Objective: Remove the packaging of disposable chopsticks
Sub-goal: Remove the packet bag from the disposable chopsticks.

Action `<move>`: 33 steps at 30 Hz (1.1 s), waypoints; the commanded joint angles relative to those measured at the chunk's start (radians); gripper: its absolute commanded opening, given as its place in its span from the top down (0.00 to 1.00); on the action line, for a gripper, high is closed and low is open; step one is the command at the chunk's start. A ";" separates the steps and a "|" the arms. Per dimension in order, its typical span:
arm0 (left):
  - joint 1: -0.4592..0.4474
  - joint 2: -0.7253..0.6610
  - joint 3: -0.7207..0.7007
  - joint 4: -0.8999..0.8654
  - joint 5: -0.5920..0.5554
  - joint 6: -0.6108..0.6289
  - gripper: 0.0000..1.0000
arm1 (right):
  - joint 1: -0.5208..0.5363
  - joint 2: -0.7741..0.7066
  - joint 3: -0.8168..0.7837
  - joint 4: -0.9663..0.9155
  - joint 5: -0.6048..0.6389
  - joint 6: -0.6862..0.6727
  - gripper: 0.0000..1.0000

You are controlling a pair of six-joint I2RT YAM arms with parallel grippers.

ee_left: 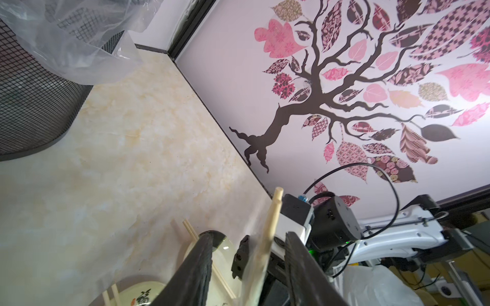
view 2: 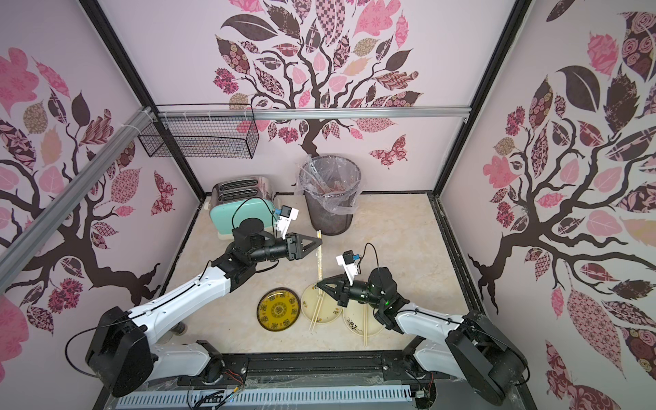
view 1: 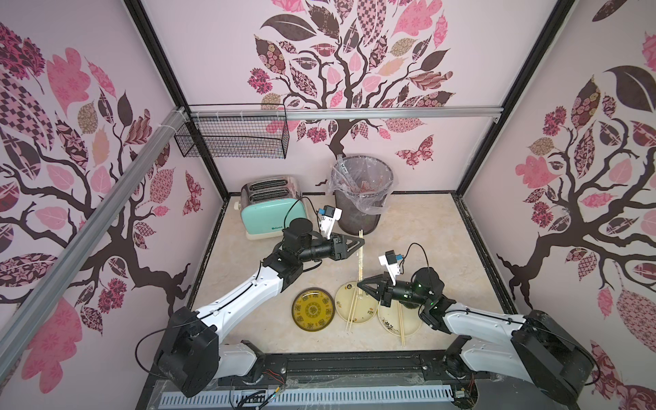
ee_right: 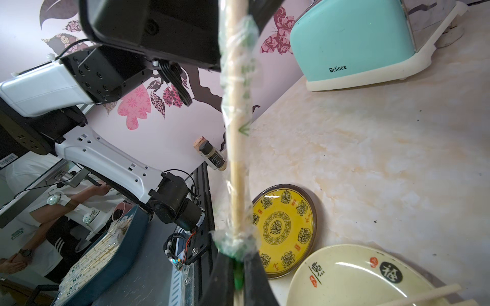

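right gripper [ee_right: 237, 261] is clamped on the green end of the packaging [ee_right: 238, 66], which is crumpled along the chopsticks [view 1: 361, 262]. left gripper [ee_left: 249, 235], at its 12 o'clock in both top views, has jaws apart either side of the sticks. the bin [view 1: 362, 191] stands farther toward 12.

On my desk [view 1: 426, 227] a mint-green Belinee toaster [view 1: 271, 211] stood at the back, beside a black mesh waste bin [view 1: 355, 222] lined with a clear bag [view 1: 371, 207]. Nearer me, a yellow patterned plate [view 1: 312, 313] and two cream plates [view 1: 340, 301] [view 1: 388, 328] lay side by side. A black wire basket [view 1: 234, 140] hung on the wall.
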 commanded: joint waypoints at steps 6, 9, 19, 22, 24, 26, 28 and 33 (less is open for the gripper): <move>0.003 0.026 0.006 0.031 0.053 0.006 0.90 | -0.003 -0.024 0.026 0.011 0.007 -0.013 1.00; -0.001 0.014 -0.025 0.056 0.056 -0.011 0.92 | -0.002 -0.029 0.024 0.009 0.014 -0.015 1.00; -0.081 -0.003 -0.121 0.063 0.040 -0.029 0.89 | -0.003 -0.048 0.015 0.005 0.033 -0.019 1.00; -0.106 -0.018 -0.166 0.066 0.024 -0.039 0.87 | -0.003 -0.054 0.013 0.001 0.038 -0.023 1.00; -0.114 -0.036 -0.199 0.075 0.006 -0.052 0.87 | -0.003 -0.056 0.012 0.001 0.042 -0.023 1.00; -0.120 -0.047 -0.224 0.078 -0.002 -0.062 0.86 | -0.003 -0.056 0.011 0.002 0.044 -0.023 1.00; -0.125 -0.053 -0.242 0.077 -0.001 -0.068 0.86 | -0.003 -0.055 0.012 0.001 0.046 -0.021 1.00; -0.138 -0.059 -0.270 0.081 0.001 -0.079 0.86 | -0.003 -0.055 0.011 0.000 0.054 -0.023 1.00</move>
